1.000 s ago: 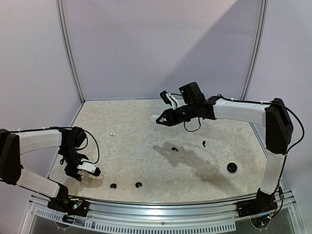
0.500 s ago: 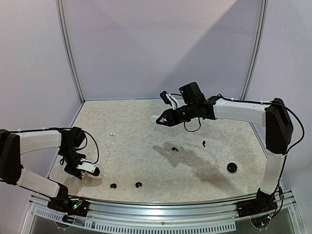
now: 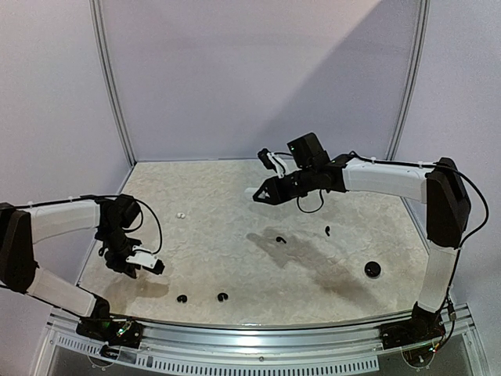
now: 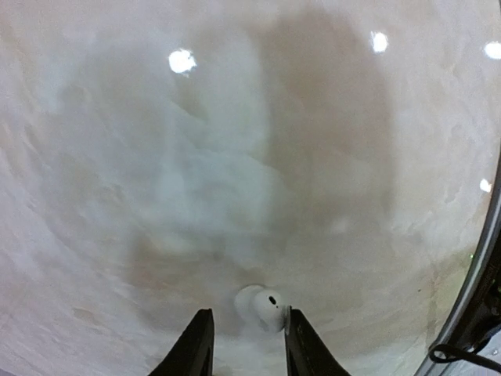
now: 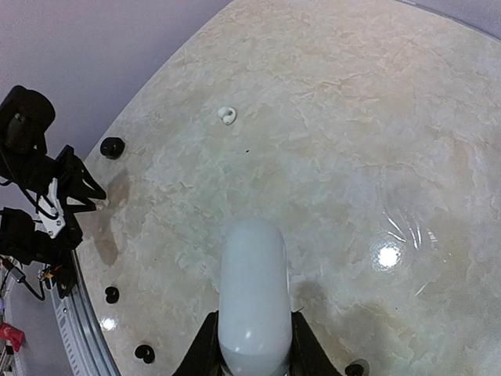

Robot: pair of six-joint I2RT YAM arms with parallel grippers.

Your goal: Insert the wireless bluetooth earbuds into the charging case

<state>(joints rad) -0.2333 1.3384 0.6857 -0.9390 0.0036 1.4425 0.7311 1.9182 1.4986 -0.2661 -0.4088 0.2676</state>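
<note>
The left gripper (image 4: 247,312) is part open over a white earbud (image 4: 261,307) near the worktop's (image 3: 235,235) left edge. The right gripper (image 5: 253,323) holds the white charging case (image 5: 252,282) over open far-middle surface.

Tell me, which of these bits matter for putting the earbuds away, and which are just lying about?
For the job: white charging case in the right end effector; white earbud beneath the left end effector; second white earbud on the table; four black earbuds.
Just there: metal rail at the near edge; grey back wall; round black item, too small to identify.
</note>
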